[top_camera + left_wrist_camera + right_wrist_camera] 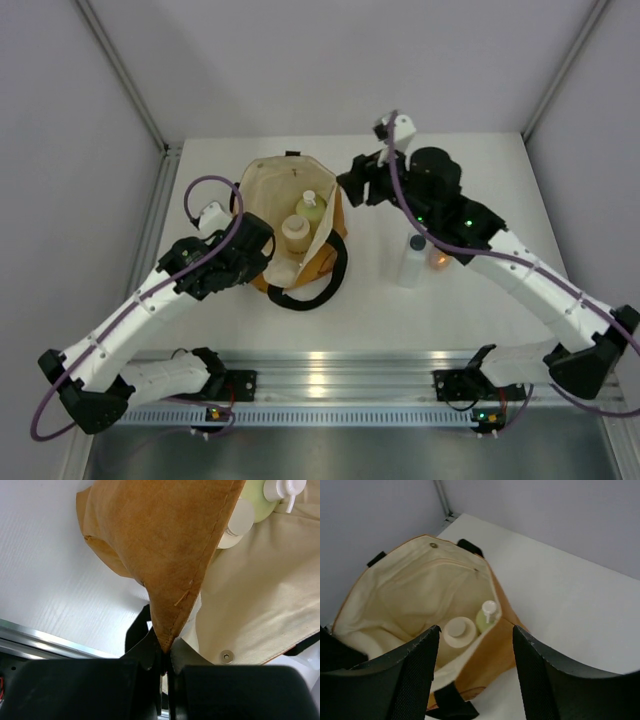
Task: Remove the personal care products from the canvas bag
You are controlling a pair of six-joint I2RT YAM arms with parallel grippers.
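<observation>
Canvas bag (270,190) stands open on the bench (380,320), tan outside, cream lining showing. Inside, upright with caps up: pale green bottle (311,208) and beige squat bottle (296,232), side by side. White bottle (410,262) and orange bottle (438,259) already out, by the right arm (520,265).

Left wrist: left fingers (142,647) clenched on the bag's tan rim.

Right wrist: right fingers (415,675) spread, holding nothing, above the bag's mouth. Both bottles lie ahead and below, framed between them. Right arm looks better placed for the pick.

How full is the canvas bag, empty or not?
Not empty: pale green bottle and beige bottle stand inside the canvas bag.
</observation>
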